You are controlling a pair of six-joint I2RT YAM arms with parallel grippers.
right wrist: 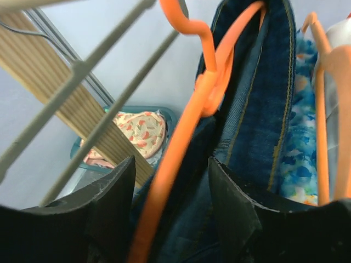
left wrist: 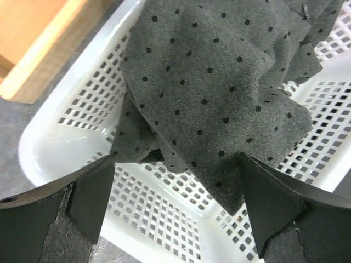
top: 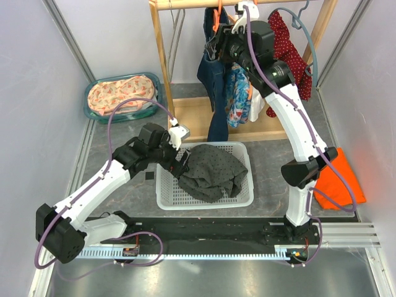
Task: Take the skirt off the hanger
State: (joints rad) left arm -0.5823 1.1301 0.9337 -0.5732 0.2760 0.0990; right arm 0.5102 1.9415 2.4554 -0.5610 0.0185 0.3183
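Fingers (right wrist: 109,208) of our right hand (right wrist: 171,162) stand apart, clamping nothing, with the orange hanger (right wrist: 205,90) running between them. The denim skirt (right wrist: 258,109) hangs on it at the wooden rack (top: 159,55). Our left hand (left wrist: 176,159) gapes wide and empty over the grey dotted garment (left wrist: 219,82) in the white basket (left wrist: 71,104).

Left gripper (top: 180,159) low over white basket (top: 204,201), at left edge of grey dotted garment (top: 211,172) heaped inside. Right gripper (top: 216,46) raised to wooden rack (top: 162,68), at top of denim garment (top: 215,99) hung on orange hanger (top: 216,18). Finger spacing wide on left, narrower on right. Blue floral garment (top: 236,96) and red dotted garment (top: 289,46) hang alongside. Teal bin (top: 93,114) at left holds floral fabric. Orange cloth (top: 337,182) on table at right.
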